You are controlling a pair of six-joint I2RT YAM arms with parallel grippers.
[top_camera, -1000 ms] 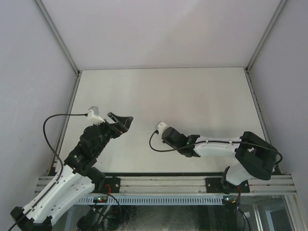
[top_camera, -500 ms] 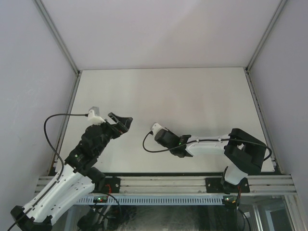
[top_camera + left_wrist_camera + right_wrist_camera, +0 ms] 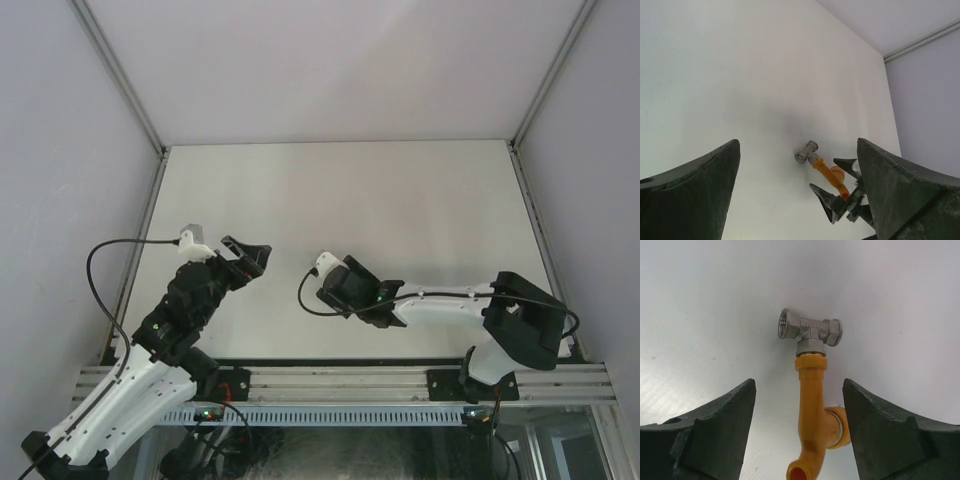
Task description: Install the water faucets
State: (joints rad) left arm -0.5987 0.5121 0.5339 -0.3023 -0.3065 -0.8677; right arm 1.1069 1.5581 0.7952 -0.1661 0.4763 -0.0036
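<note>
As orange tap point(image 3: 812, 405) lies joined to grey fitting point(image 3: 811, 331), I judge tightening step; right gripper point(image 3: 798, 385) released astride tap, left gripper point(image 3: 248, 257) spread, empty. Next: regrasp, twist.

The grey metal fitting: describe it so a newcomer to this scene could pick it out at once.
On the white table, look ahead of the right arm's fingers, which stand open either side of an orange tap. The grey metal fitting sits at that tap's far end: a shiny T-shaped piece with an open threaded hole, the only metal-coloured thing there.

Lab cell, aluminium frame point(image 3: 350, 379), white table point(image 3: 400, 200)
</note>
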